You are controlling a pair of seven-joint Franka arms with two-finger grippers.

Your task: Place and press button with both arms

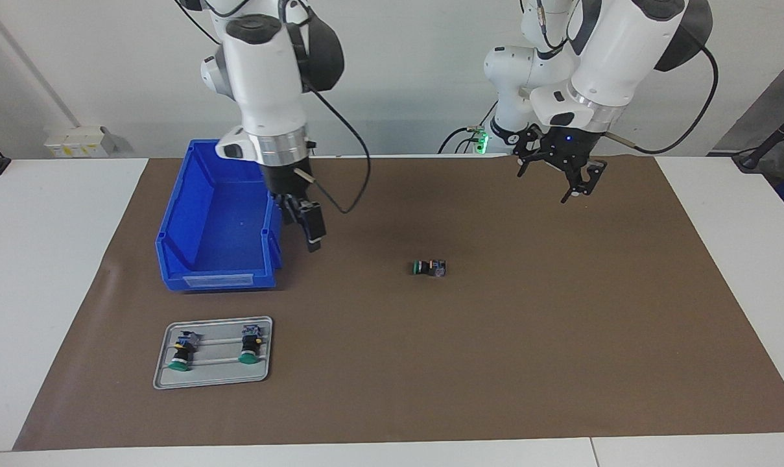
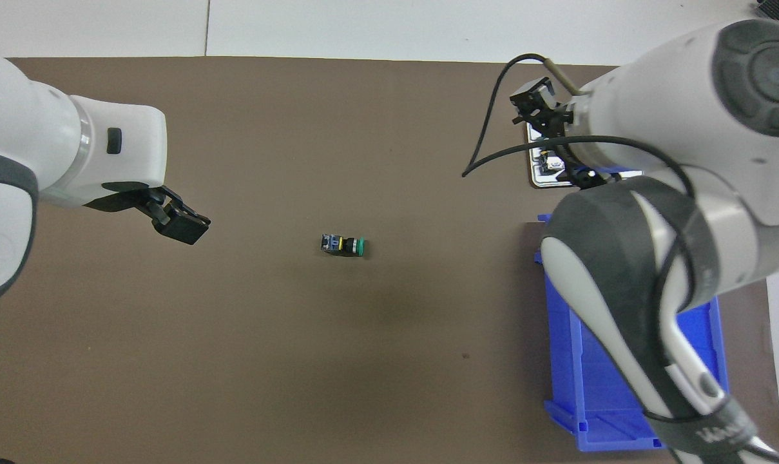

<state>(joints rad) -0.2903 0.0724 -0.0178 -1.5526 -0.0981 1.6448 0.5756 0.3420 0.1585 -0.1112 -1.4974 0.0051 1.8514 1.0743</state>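
A button (image 1: 429,267) with a green cap lies on its side on the brown mat (image 1: 495,363), near the middle; it also shows in the overhead view (image 2: 344,245). My left gripper (image 1: 574,185) hangs in the air over the mat toward the left arm's end, apart from the button and empty; it also shows in the overhead view (image 2: 182,223). My right gripper (image 1: 306,228) hangs beside the blue bin (image 1: 216,220), empty; it also shows in the overhead view (image 2: 536,103). Two more buttons (image 1: 184,353) (image 1: 250,344) lie on a grey tray (image 1: 213,379).
The open blue bin stands toward the right arm's end of the mat, with the grey tray farther from the robots than it. In the overhead view the right arm covers most of the tray (image 2: 544,180) and part of the bin (image 2: 595,399). White table (image 1: 48,259) borders the mat.
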